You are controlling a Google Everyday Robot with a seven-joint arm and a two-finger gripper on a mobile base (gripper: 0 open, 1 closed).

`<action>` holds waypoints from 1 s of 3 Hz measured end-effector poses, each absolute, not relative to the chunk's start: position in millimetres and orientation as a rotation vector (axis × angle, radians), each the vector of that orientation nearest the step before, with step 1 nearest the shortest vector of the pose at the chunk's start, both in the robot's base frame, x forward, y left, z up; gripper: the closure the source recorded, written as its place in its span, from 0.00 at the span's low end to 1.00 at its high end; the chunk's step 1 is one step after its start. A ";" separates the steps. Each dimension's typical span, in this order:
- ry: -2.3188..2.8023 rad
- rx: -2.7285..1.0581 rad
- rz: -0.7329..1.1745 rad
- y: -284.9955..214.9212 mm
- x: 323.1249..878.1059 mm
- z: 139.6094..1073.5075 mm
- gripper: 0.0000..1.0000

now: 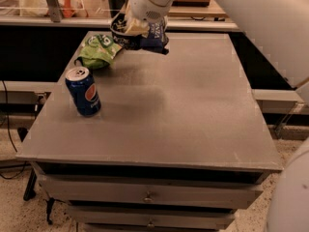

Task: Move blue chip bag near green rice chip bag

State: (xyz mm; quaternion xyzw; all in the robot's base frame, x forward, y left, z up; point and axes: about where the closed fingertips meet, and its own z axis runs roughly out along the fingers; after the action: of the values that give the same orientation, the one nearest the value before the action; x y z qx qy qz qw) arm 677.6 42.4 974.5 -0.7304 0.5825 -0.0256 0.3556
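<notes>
The blue chip bag is a dark navy wrinkly foil bag with white lettering. My gripper is shut on it and holds it in the air over the back of the grey table, just left of centre. The green rice chip bag is lime green and wrinkly, and lies on the table's far left part. The blue bag hangs just to the right of the green bag, its left edge close above the green bag's right end.
A blue Pepsi can stands upright near the table's left edge, in front of the green bag. Drawers sit under the tabletop. A shelf with bags runs behind the table.
</notes>
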 end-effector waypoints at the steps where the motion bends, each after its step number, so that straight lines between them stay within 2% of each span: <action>1: 1.466 -1.860 -0.061 76.2 689.1 966.4 0.83; 3: 1.471 -1.794 -0.048 103.9 716.9 962.2 0.36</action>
State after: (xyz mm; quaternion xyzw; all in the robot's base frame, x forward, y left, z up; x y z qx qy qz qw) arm 716.9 103.9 962.2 -0.7089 0.5814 -0.0188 0.3989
